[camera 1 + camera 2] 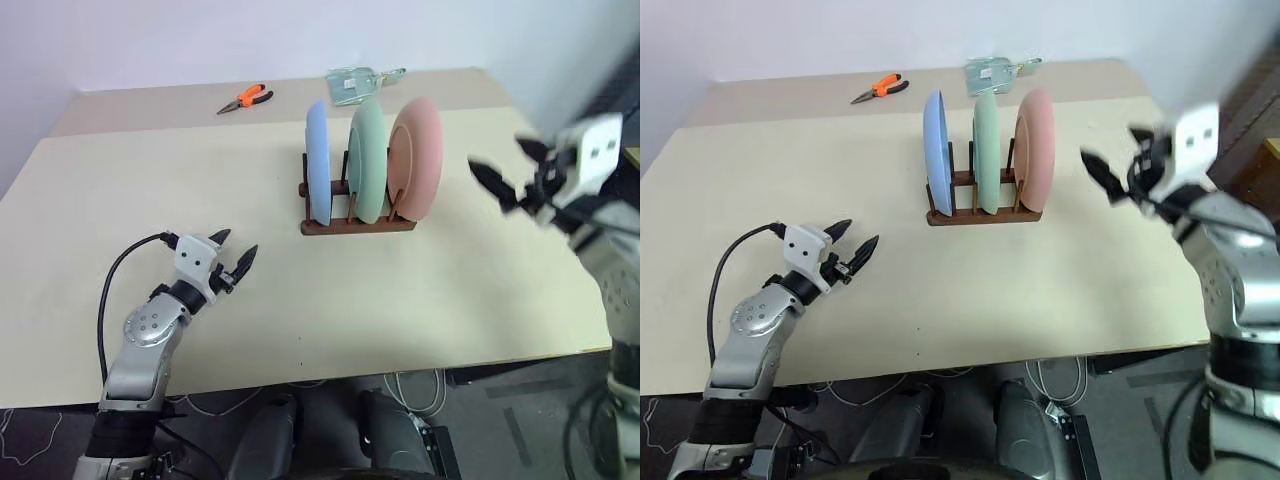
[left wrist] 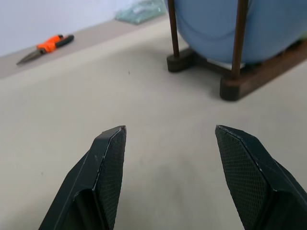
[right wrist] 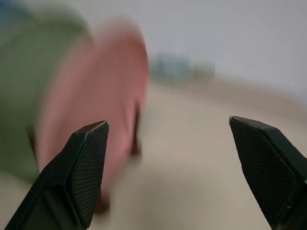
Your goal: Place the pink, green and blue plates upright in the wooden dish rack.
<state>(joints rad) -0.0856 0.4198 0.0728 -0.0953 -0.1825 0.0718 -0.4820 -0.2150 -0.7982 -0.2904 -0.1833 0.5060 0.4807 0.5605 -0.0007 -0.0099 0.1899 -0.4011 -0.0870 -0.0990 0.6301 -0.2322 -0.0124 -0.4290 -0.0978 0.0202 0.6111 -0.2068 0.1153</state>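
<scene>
The blue plate (image 1: 318, 163), green plate (image 1: 367, 160) and pink plate (image 1: 418, 158) all stand upright, side by side, in the dark wooden dish rack (image 1: 357, 225) near the middle of the table. My right gripper (image 1: 508, 182) hovers open and empty to the right of the pink plate, apart from it. Low over the table's near left part, my left gripper (image 1: 238, 256) is open and empty, pointing toward the rack. The left wrist view shows the blue plate (image 2: 225, 24) and a rack rail (image 2: 254, 79) ahead of the open fingers.
Orange-handled pliers (image 1: 245, 98) lie at the back of the beige table (image 1: 150, 190). A clear plastic packet (image 1: 355, 83) sits behind the rack at the far edge. The table's right edge lies just under my right gripper.
</scene>
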